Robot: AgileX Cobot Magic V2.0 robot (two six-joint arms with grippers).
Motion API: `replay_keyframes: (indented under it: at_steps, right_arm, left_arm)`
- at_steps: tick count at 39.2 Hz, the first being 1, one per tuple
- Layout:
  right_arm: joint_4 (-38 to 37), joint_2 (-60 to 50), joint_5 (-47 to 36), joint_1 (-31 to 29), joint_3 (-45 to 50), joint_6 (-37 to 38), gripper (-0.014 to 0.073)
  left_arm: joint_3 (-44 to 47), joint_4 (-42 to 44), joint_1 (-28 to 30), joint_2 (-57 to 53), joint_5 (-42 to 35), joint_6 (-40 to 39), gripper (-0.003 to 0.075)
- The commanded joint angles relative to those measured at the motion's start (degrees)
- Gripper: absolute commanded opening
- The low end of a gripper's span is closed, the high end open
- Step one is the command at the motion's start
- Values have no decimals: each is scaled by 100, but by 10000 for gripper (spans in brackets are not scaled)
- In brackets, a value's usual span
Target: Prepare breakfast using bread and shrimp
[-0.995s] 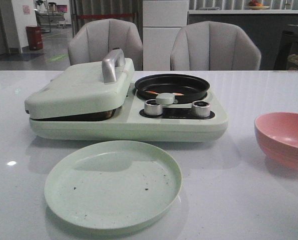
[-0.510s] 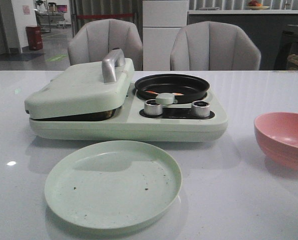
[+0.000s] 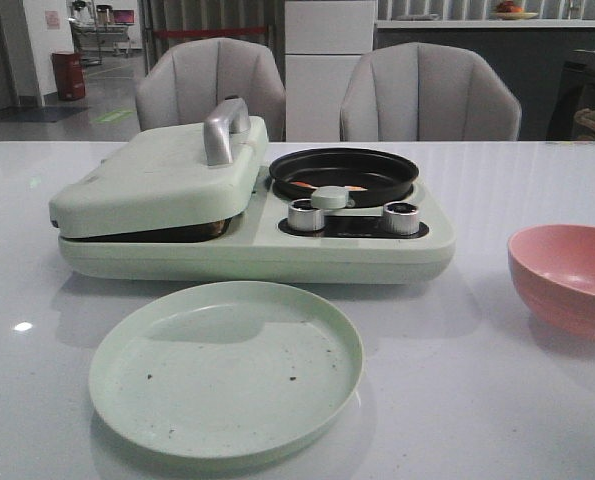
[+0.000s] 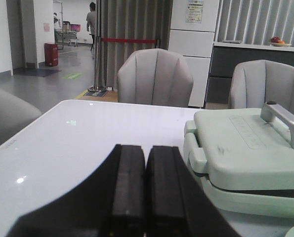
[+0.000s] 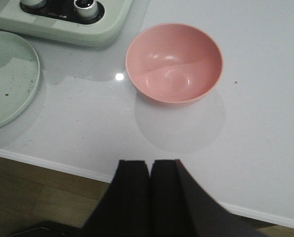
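Observation:
Small orange-pink shrimp pieces (image 3: 354, 187) lie in the round black pan (image 3: 343, 171) on the right half of the pale green breakfast maker (image 3: 257, 245). Its left lid (image 3: 157, 178) with a metal handle (image 3: 224, 128) is down; the bread is hidden from view. My left gripper (image 4: 146, 153) is shut and empty, low over the table to the left of the maker (image 4: 245, 148). My right gripper (image 5: 149, 165) is shut and empty, over the table's front edge, near the empty pink bowl (image 5: 174, 61). Neither gripper shows in the front view.
An empty pale green plate (image 3: 225, 366) with a few crumbs sits in front of the maker; it shows in the right wrist view (image 5: 8, 74). The pink bowl (image 3: 567, 278) stands at the right. Two knobs (image 3: 305, 214) face forward. Two grey chairs (image 3: 429, 95) stand behind the table.

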Motion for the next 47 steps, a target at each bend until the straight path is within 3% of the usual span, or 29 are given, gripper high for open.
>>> replay_keyframes:
  at_steps: [1,47]
  right_arm:
    - [18,23,-349,2,-133,-57,15]
    - [18,23,-349,2,-133,-57,15]
  left_arm:
    - [40,70,-33,-135,-558,-62,100]
    - [40,203,-298,-124,-715,-24,100]
